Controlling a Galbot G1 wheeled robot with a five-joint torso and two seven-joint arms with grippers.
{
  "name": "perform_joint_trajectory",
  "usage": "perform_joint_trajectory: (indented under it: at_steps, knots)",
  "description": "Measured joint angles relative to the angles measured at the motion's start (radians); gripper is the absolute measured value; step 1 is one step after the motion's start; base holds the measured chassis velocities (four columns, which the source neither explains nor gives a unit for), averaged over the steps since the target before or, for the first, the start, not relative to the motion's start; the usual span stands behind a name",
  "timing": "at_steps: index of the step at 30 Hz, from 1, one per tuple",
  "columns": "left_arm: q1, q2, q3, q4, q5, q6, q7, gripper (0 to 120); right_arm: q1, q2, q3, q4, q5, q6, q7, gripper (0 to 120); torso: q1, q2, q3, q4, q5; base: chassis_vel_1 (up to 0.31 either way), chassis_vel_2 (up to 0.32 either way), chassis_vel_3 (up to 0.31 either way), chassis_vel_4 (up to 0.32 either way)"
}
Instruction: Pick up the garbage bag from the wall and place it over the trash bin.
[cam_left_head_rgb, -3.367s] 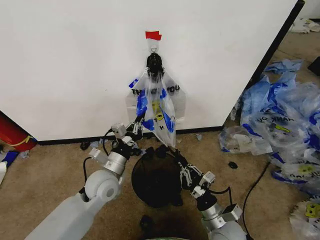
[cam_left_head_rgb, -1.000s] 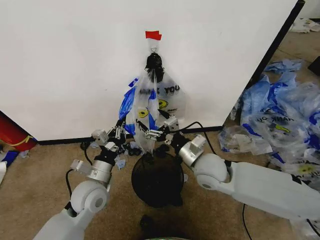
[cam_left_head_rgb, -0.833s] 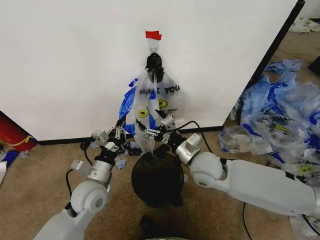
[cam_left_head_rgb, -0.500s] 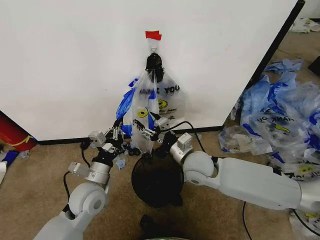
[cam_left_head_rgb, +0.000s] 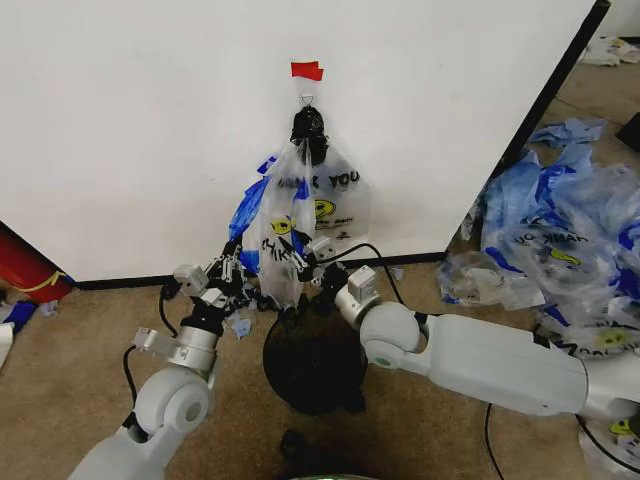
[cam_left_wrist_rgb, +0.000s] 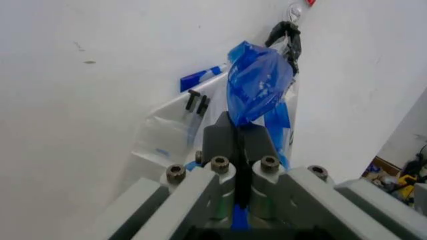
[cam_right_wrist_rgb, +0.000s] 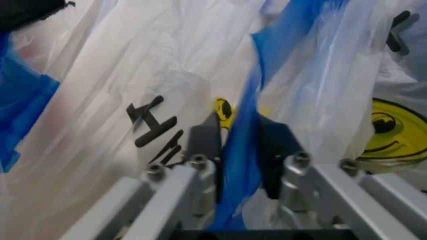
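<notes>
Now, head view: garbage bag (cam_left_head_rgb: 312, 215) hangs lengthwise down the wall (cam_left_head_rgb: 140, 130) from its hook, directly above the trash bin (cam_left_head_rgb: 315, 360); left gripper (cam_left_head_rgb: 232, 268) and right gripper (cam_left_head_rgb: 297, 262) flank its lower end.
Left wrist view: fingers (cam_left_wrist_rgb: 220, 137) pressed together, pinching a blue handle.
Right wrist view: fingers (cam_right_wrist_rgb: 203, 145) are closing on a blue strip of bag.

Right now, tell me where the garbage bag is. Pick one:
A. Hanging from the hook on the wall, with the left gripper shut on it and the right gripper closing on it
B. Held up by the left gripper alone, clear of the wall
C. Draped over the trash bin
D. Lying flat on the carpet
A. The garbage bag hangs from the hook on the wall; the left gripper pinches its plastic above the trash bin, and the right gripper is closing on it.
</notes>
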Motion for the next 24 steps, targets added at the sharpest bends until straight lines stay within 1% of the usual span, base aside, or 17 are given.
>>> perform_joint_trajectory:
  at_steps: [1,2,3,4,10,14,17,18,24]
  knots:
    - [0.0,0.0,0.0,0.0,0.0,0.0,0.0,0,-0.001,-0.001,0.0,-0.001,0.0,0.0,0.0,8,0.0,0.0,0.0,0.0,0.0,0.0,0.0,0.0,0.0]
    - [0.0,0.0,0.0,0.0,0.0,0.0,0.0,0,-0.001,-0.001,0.0,-0.001,0.0,0.0,0.0,8,0.0,0.0,0.0,0.0,0.0,0.0,0.0,0.0,0.0]
    - [0.0,-0.001,0.001,0.001,0.0,0.0,0.001,0,-0.003,-0.001,0.0,-0.002,-0.001,0.001,0.0,2,0.0,0.0,0.0,0.0,0.0,0.0,0.0,0.0,0.0]
    - [0.0,-0.001,0.001,0.001,0.0,0.0,0.001,0,-0.005,-0.002,0.0,-0.003,-0.002,0.002,0.0,0,0.0,0.0,0.0,0.0,0.0,0.0,0.0,0.0,0.0]
    - [0.0,-0.002,0.002,0.003,0.001,-0.001,0.002,0,-0.021,-0.011,0.008,-0.005,-0.013,0.024,0.0,0,0.0,0.0,0.0,0.0001,0.0,0.0,0.0,0.0,0.0]
    - [0.0,-0.001,0.001,0.005,0.001,-0.001,0.002,0,-0.054,-0.032,0.043,0.026,-0.015,0.046,-0.001,0,0.0,0.0,0.0,0.0001,0.0,0.0,0.0,0.0,0.0]
    - [0.0,0.001,-0.003,0.005,0.001,-0.001,0.002,0,-0.092,-0.069,0.096,0.081,0.0,0.062,-0.006,0,0.0,0.0,0.0,0.0002,0.0002,0.0,0.0,0.0,0.0]
    - [0.0,0.001,-0.003,0.005,0.001,-0.001,0.002,0,-0.092,-0.069,0.096,0.081,0.0,0.062,-0.006,0,0.0,0.0,0.0,0.0002,0.0002,0.0,0.0,0.0,0.0]
    - [0.001,0.019,-0.015,-0.013,-0.004,0.004,-0.007,0,-0.205,-0.172,0.213,0.178,0.033,0.124,-0.066,0,0.0,0.0,0.0,0.0,0.0001,0.0,0.0,0.0,0.0]
